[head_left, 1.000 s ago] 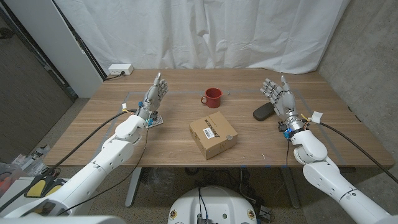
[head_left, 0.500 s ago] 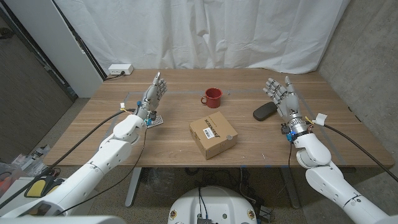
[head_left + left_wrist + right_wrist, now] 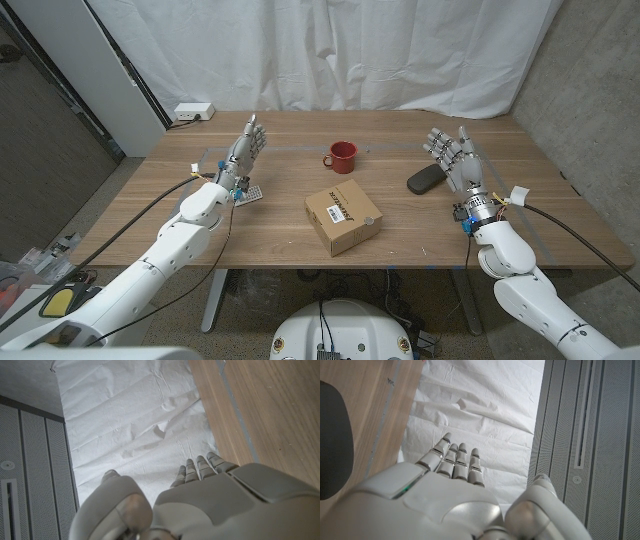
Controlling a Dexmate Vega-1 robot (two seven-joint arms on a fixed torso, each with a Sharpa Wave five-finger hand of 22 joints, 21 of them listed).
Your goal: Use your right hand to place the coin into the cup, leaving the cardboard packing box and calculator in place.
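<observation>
Waiting near the table's right edge with fingers spread and holding nothing, the right hand has not begun the pickup — I cannot find the coin in these pictures, so it must first be located, then carried to the red cup near the far edge's middle.

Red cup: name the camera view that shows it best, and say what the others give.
The head view. There the red cup stands whole on the table, handle toward the robot's left, beyond the cardboard box. Both wrist views look along the palms of their hands toward the white curtain and give nothing of the cup.
</observation>
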